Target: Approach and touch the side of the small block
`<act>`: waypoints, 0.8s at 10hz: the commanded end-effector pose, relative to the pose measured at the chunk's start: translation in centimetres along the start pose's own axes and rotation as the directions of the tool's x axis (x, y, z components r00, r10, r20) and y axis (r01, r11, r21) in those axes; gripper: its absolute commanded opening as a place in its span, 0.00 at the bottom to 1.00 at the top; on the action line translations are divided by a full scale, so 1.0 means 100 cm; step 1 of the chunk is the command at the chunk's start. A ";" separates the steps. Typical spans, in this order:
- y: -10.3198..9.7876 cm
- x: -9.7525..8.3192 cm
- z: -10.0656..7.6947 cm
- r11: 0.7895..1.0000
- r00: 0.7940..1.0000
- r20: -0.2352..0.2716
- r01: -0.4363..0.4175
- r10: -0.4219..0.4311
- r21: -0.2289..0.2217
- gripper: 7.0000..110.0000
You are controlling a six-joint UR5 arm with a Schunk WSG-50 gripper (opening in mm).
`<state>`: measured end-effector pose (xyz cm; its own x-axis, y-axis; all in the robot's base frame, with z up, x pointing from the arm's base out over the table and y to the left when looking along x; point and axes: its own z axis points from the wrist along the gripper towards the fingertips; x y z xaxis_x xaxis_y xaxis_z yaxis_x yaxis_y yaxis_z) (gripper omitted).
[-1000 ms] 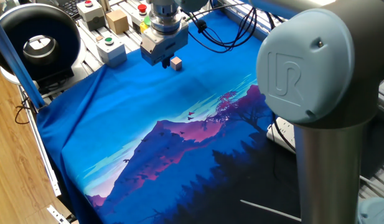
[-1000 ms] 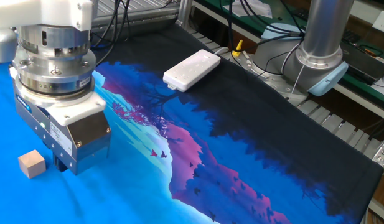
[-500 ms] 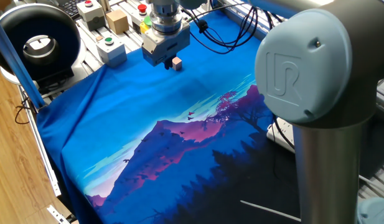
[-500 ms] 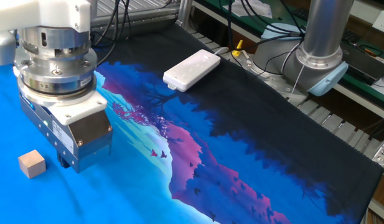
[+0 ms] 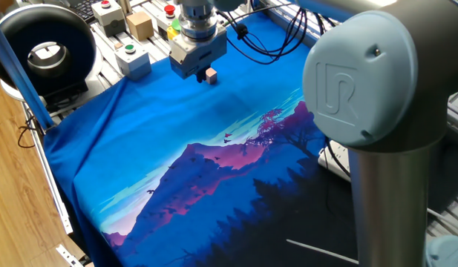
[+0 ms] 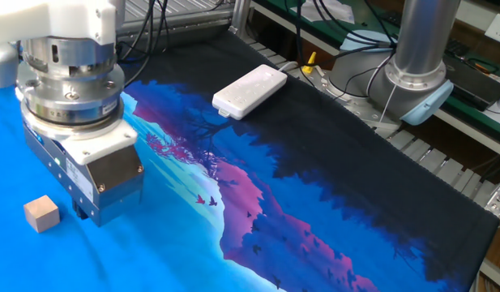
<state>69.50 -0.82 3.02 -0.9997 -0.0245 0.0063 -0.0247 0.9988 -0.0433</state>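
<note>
Pincer [image 6: 83,212] low over the worktop [image 6: 152,259], finger state hidden; small block [image 6: 41,213] just beside it, apart. Ease sideways gently, don't shove.

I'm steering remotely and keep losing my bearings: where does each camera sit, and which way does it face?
One fixed view: high, behind the arm's big grey joint, looking across the blue printed cloth at the far gripper, the small block and the button boxes.
The other fixed view: high, close beside the gripper, facing the arm's base column and a white power strip; the block sits apart from the gripper.
Shared: gripper, block, cloth.
</note>
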 end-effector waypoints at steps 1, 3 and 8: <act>-0.003 -0.009 0.011 1.000 1.000 0.005 -0.003 0.002 0.005 0.00; -0.001 -0.015 0.017 1.000 1.000 0.006 -0.004 0.004 0.011 0.00; -0.005 -0.023 0.025 0.999 1.000 0.025 -0.001 0.000 0.037 0.00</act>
<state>71.36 -1.13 0.80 -0.9995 -0.0299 -0.0074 -0.0293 0.9968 -0.0749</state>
